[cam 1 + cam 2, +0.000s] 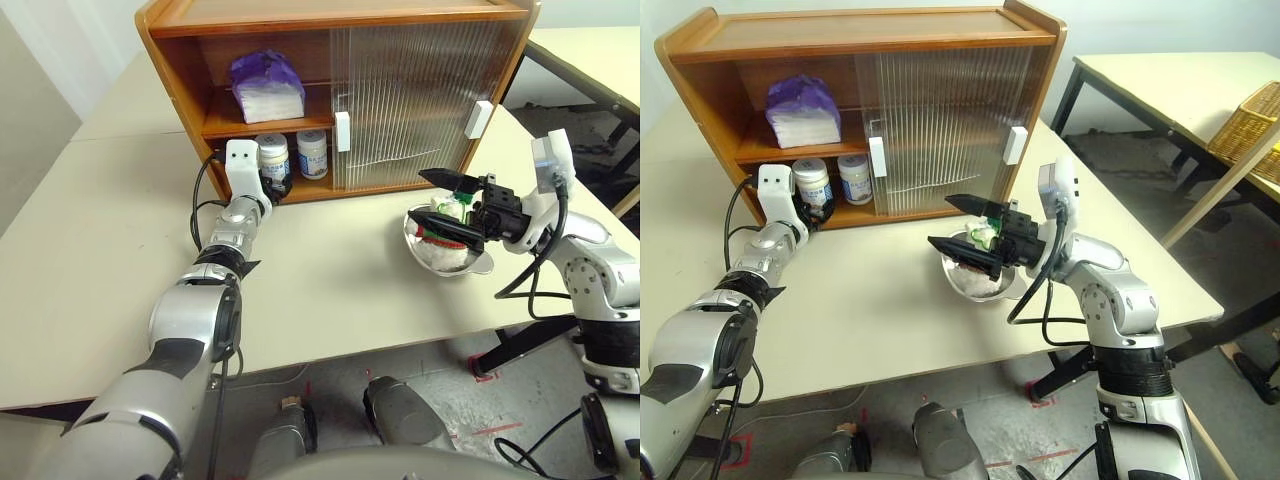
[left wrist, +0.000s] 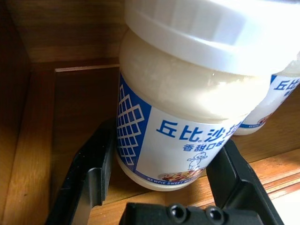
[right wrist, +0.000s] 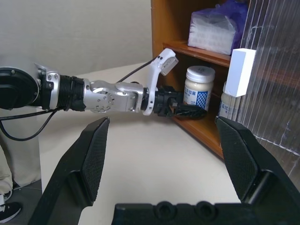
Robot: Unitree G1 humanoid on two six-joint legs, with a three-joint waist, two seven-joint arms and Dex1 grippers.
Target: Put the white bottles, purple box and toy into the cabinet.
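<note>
Looks mostly done. Up on the shelf (image 1: 225,128) of the cabinet (image 1: 170,60), above the left jaws, lies the box (image 1: 266,86). No more to do there.

Down on the cabinet floor stands a bottle (image 2: 187,117), right between the left jaws. Looks shut on the bottle, with one black finger pressed to each side. Seems to rest on the wood already. Still needs letting go, as a guess.

Just beside the left jaws, on the far side of that bottle, stands the second bottle (image 1: 312,153). Also inside, touched by nothing.

Only the toy (image 1: 445,250) left to put away. Sits in a bowl (image 1: 480,268) out on the surface (image 1: 330,280), in front of the closed door. Hangs right over it with the right jaws spread wide open, one finger above and one low by the toy. Holding nothing yet. Still needs grabbing, lifting and carrying into the open side of the cabinet.

On the near bottle's label, reads in big blue Chinese letters "丘比沙", with smaller "香甜口" under that. Along the bottom edge, reads "KEWPIE SWEET", then curves out of sight. Shows a blue grid shape on one side and a tiny doll drawing near the bottom. Too small to read on the box.
</note>
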